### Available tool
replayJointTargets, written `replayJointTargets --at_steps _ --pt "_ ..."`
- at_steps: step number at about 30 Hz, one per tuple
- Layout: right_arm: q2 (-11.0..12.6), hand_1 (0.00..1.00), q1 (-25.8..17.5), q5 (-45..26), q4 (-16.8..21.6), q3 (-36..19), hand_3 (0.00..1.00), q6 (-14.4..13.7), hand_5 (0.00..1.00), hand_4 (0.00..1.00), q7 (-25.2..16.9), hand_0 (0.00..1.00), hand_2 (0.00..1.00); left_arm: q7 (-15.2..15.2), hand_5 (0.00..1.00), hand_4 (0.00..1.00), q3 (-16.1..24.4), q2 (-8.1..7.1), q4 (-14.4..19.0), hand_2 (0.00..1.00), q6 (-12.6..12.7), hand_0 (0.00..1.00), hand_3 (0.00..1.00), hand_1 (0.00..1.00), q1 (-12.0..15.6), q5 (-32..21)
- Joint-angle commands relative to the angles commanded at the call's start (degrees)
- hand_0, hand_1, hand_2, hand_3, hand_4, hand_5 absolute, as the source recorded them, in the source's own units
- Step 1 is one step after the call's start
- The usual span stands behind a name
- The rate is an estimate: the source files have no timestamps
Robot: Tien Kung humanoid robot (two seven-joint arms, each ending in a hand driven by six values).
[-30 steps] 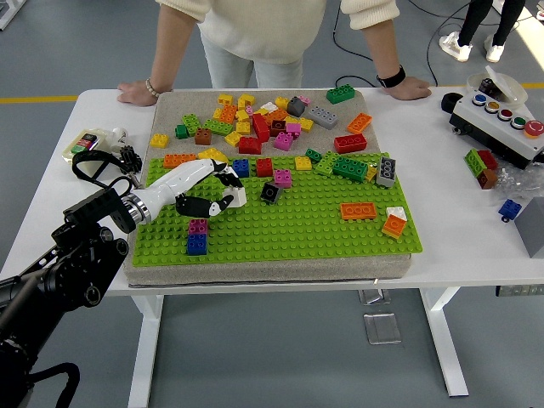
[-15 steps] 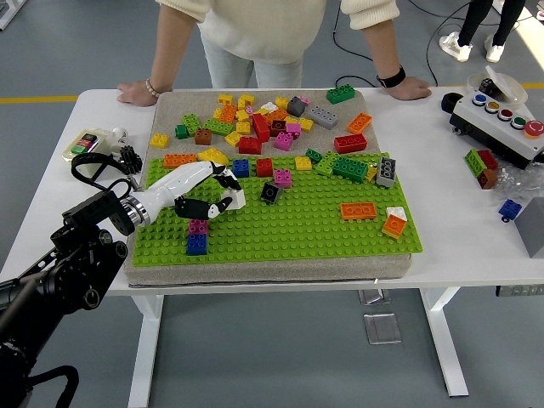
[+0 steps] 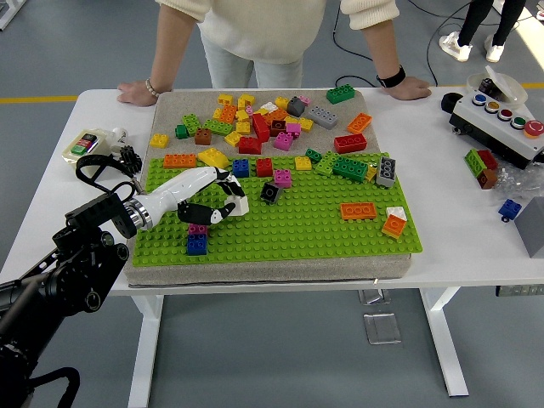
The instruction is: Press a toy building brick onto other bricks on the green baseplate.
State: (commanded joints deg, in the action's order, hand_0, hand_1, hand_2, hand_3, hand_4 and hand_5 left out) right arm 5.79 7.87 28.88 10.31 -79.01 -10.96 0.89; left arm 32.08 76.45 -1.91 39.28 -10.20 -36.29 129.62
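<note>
L hand [image 3: 200, 197] over green baseplate [image 3: 297, 234], fingers [image 3: 194, 212] curled, pinching white brick [image 3: 239, 203] at tips. Magenta and blue bricks side by side on baseplate just below fingers, not touching. Loose bricks [image 3: 263, 119] piled on far grey pad. Person's hands [image 3: 136, 92] flat on table's far edge.

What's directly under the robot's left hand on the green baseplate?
Under the left hand sit a magenta brick next to a blue brick on the green baseplate. The hand partly covers the magenta brick, so contact is unclear.
</note>
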Motion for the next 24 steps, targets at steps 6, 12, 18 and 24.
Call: replayJointTargets --at_steps 6,12,18,24 --pt "0.03 0.655 0.04 -0.1 0.0 -0.12 0.59 0.12 0.498 0.916 0.02 0.733 0.706 0.04 0.002 0.74 -0.01 -0.09 0.76 0.649 -1.23 0.799 0.68 0.729 0.12 0.38" --pt "0.04 0.656 0.07 -0.12 0.0 -0.1 0.59 0.23 0.498 0.916 0.04 0.733 0.706 0.02 0.026 0.845 -0.06 -0.13 1.82 0.706 -2.16 0.82 0.711 0.749 0.52 0.38" --pt "0.07 0.655 0.11 -0.13 0.0 -0.11 0.591 0.23 0.498 0.917 0.02 0.733 0.706 -0.04 0.065 0.919 -0.14 -0.15 2.83 0.746 -3.17 0.835 0.754 0.763 0.8 0.38" --pt "0.06 0.656 0.05 -0.14 0.0 -0.15 0.591 0.29 0.498 0.917 -0.01 0.733 0.704 -0.27 0.086 0.948 -0.2 -0.09 3.31 0.757 -3.73 0.855 0.788 0.777 0.6 0.38"
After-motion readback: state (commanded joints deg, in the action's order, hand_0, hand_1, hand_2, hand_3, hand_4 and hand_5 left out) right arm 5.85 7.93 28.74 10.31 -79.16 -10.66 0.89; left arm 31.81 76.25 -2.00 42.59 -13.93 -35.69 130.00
